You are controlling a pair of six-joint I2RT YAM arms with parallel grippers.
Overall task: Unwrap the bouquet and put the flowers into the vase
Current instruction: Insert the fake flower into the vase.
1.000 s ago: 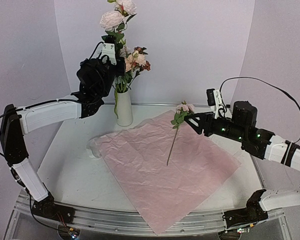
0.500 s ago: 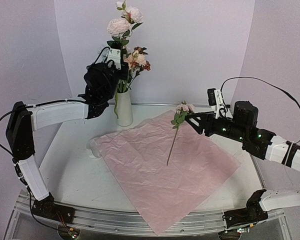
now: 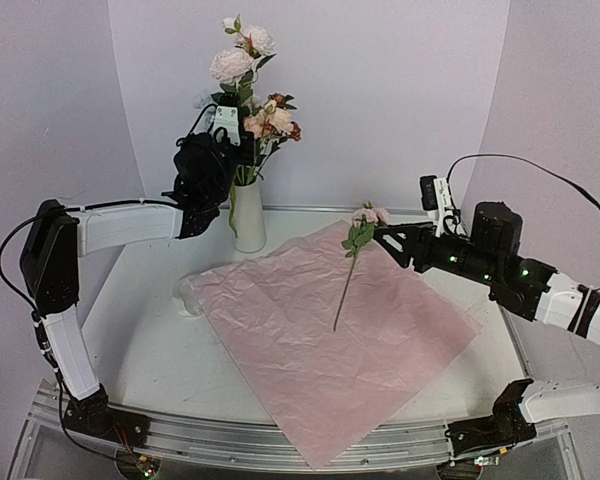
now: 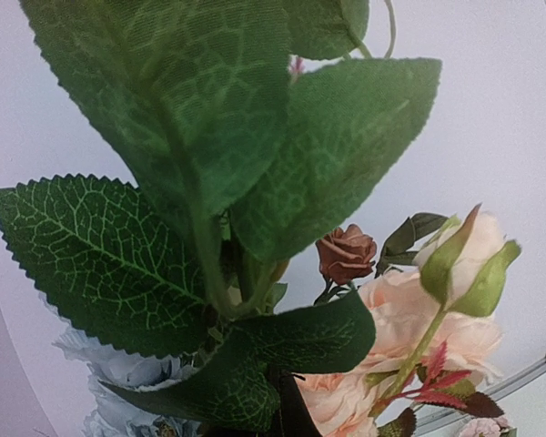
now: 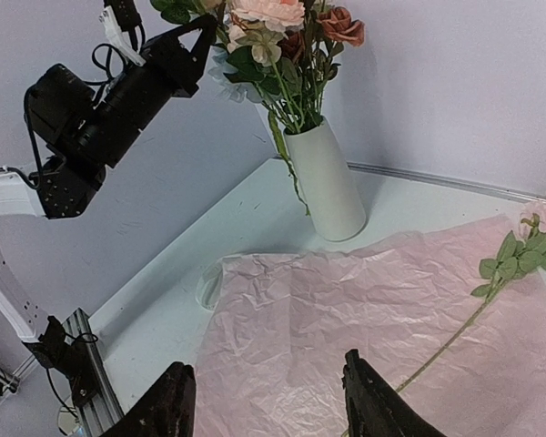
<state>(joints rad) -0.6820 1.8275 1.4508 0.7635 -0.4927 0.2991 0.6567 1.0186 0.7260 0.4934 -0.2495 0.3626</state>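
top: left end effector (image 3: 242, 140) clamps the tall rose stem (image 3: 236, 68), upright over the vase (image 3: 248, 215) at the counter's (image 3: 140, 330) back-left; judged best lowered straight, cut end into the mouth | left wrist: leaves (image 4: 164, 137) fill view, fingers partly seen | right wrist: right end effector (image 5: 266, 364) part-open, empty; loose stem (image 5: 455, 337) lies on pink paper (image 5: 328, 309), bloom away, cut end nearer

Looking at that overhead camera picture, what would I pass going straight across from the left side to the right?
left arm → off-white vase → loose pink flower → right arm
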